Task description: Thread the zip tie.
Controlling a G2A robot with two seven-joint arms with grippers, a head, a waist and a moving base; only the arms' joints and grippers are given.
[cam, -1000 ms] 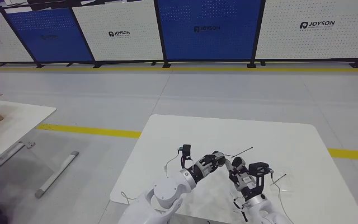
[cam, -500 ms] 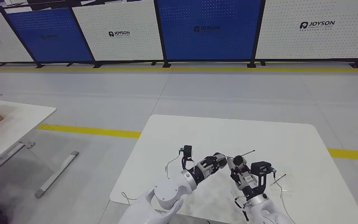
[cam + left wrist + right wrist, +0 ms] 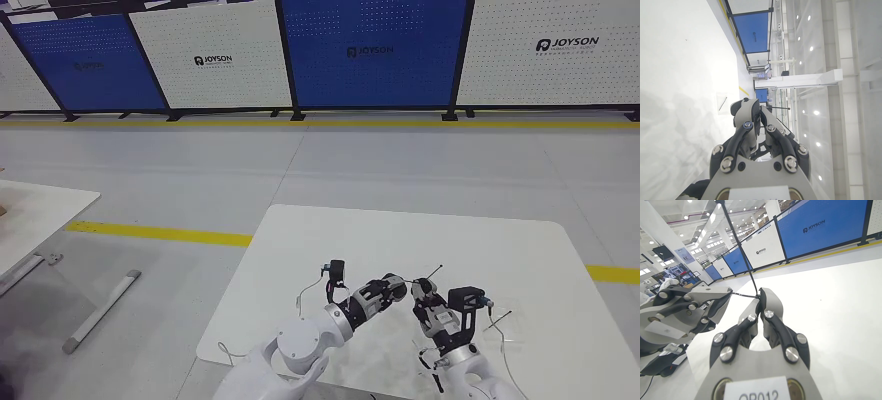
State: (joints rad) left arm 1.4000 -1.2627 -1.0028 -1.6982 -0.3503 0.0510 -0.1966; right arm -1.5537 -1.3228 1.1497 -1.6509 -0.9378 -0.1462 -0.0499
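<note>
- Clamped by the right gripper (image 3: 759, 301): the black zip tie (image 3: 737, 244), pads pressed together on the strap, held up off the table near the clear bag (image 3: 720, 96), on that bag's left-arm side.
- Pinched as well by the left gripper (image 3: 728, 294), fingers drawn together on another stretch of the same strap. Placed farther from the bag than the right gripper, just beside that gripper and apart from it.
- Between the two grippers, a short run of strap pulled almost straight.
- Out of the right gripper's tips, the long remainder of the strap rising at a slant, leaning toward the bag's side, free end in the air.
- Cannot tell whether the tail has gone through the head; too small where the strap meets the pads.
- Inside the bag: a second black zip tie (image 3: 722, 103), straight, lying slantwise across the bag and fully within its outline.
- The bag itself flat on the white table (image 3: 400, 235), toward the robot-side edge, on the right arm's outer side.
- Beyond the bag, past the table's far edge: grey floor crossed by a yellow line (image 3: 160, 233), then a row of blue and white fence panels (image 3: 370, 50).
- Well apart from the bag, off to the left arm's side: the corner of another white table (image 3: 30, 215).
</note>
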